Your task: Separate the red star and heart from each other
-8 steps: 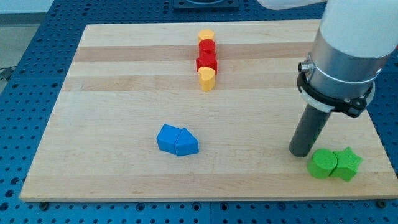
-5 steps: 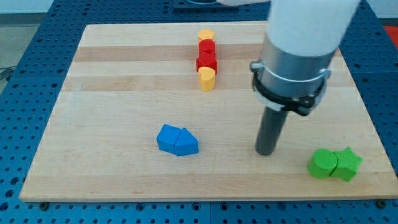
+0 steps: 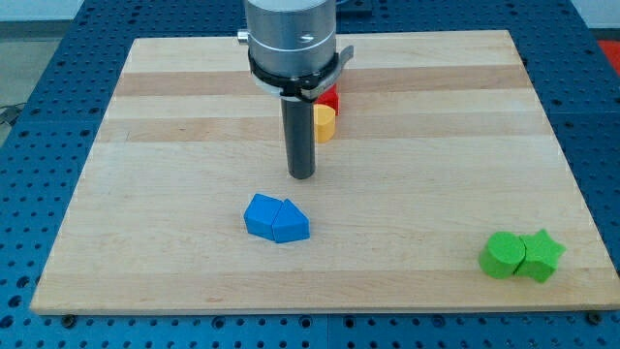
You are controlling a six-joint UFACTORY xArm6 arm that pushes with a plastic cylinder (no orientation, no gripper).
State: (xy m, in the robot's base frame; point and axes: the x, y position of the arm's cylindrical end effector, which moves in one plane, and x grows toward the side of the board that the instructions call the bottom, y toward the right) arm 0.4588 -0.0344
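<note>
My tip [image 3: 302, 175] rests on the board just below and left of a yellow heart-like block [image 3: 325, 123]. A red block [image 3: 330, 97], part of the red star, shows just above the yellow one, touching it. The arm's body hides the other red block and the yellow block at the top of that column, so I cannot tell how they stand. My tip is apart from all blocks, a short way above the blue pair.
Two blue blocks [image 3: 276, 218] lie touching each other below my tip. A green block [image 3: 503, 255] and a green star [image 3: 542, 256] touch at the view's bottom right, near the board's edge [image 3: 320, 308].
The arm has swept from the view's right, near the green blocks, to the left and up toward the red and yellow column. No block has moved.
</note>
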